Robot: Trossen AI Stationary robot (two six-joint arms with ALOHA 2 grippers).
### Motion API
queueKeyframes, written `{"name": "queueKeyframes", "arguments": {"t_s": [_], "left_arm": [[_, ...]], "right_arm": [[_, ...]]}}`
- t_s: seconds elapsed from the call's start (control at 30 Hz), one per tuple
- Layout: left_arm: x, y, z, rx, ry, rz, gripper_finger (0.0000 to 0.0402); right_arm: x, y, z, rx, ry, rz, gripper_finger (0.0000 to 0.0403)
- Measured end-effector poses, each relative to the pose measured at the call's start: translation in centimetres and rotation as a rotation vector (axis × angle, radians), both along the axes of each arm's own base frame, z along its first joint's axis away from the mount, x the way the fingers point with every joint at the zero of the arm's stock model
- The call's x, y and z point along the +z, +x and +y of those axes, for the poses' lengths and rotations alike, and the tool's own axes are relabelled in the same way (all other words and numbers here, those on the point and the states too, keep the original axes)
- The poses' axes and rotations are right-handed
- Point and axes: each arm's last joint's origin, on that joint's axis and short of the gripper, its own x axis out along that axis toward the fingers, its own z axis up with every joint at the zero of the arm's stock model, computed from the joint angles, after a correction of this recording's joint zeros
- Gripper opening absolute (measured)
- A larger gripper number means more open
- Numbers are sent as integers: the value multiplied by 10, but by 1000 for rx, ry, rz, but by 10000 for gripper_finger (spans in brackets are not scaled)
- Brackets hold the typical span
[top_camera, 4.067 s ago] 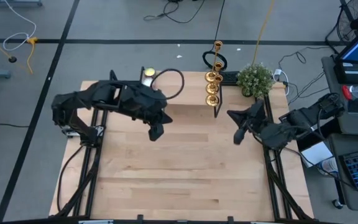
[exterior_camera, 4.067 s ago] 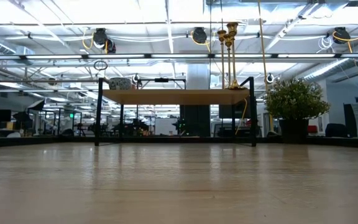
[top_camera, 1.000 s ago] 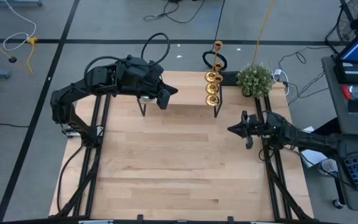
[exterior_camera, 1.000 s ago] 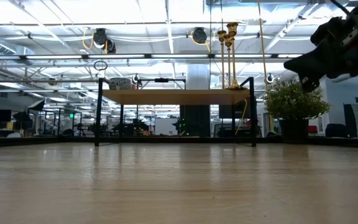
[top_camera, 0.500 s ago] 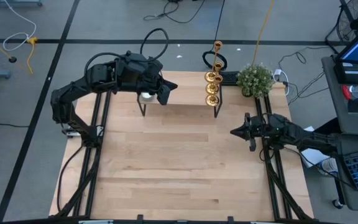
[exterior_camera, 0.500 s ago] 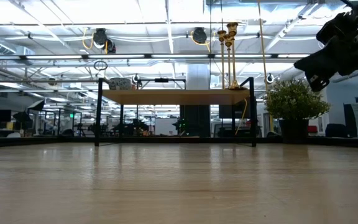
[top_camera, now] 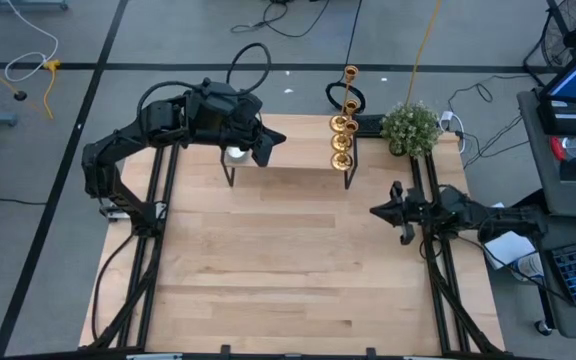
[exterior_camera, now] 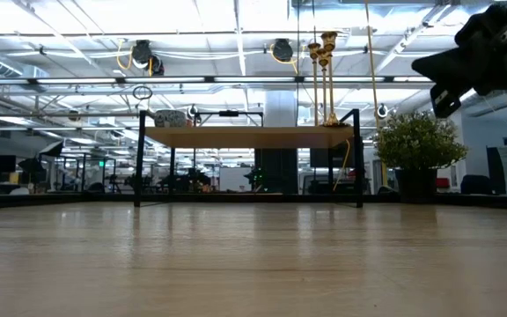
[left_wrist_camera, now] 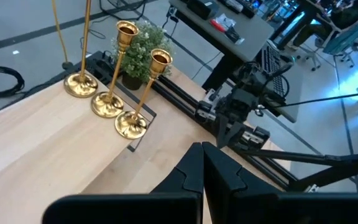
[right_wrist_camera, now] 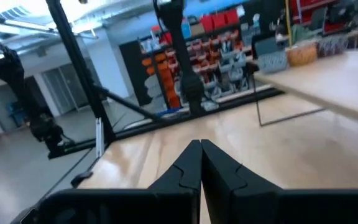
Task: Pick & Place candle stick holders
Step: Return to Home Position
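Note:
Three gold candle stick holders (top_camera: pixel 342 141) stand on their round bases in a row at the right end of a small raised wooden shelf (top_camera: pixel 298 140) at the table's far side. They also show in the left wrist view (left_wrist_camera: pixel 132 121) and the low view (exterior_camera: pixel 326 79). My left gripper (top_camera: pixel 271 143) is shut and empty, above the shelf to the left of the holders; its fingers show closed in the left wrist view (left_wrist_camera: pixel 202 168). My right gripper (top_camera: pixel 376 210) is shut and empty, high above the table's right side, also in the low view (exterior_camera: pixel 429 84).
A pale disc candle (top_camera: pixel 236 154) lies on the shelf's left part under my left arm. A potted green plant (top_camera: pixel 409 127) stands at the table's far right corner. Black frame rails (top_camera: pixel 438 270) run along both table sides. The wide wooden tabletop (top_camera: pixel 288 260) lies in front of the shelf.
My right gripper has come down above the table's right side, still shut. My left gripper has edged slightly toward the far edge over the shelf. The holders have not moved.

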Motion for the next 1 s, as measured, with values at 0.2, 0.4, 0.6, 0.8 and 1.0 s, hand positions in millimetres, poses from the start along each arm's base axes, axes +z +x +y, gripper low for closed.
{"name": "queueKeyframes", "arguments": {"t_s": [0.2, 0.4, 0.6, 0.8, 1.0], "left_arm": [[0, 0, 0, -24, 47, 12, 1], [1, -12, 1, -53, 59, 51, 1], [24, -68, -26, 57, 141, 58, 1], [29, -104, -60, 157, 232, 72, 1], [-11, -114, -79, 140, 231, 137, 0]], "right_arm": [[-2, 0, 2, 24, 28, 22, 0], [-3, 0, 2, 24, 44, 35, 0], [-3, 0, 2, 26, 79, 33, 2], [-3, 0, 2, 29, 133, 32, 3], [1, 0, 2, 36, 199, -5, 3]]}}
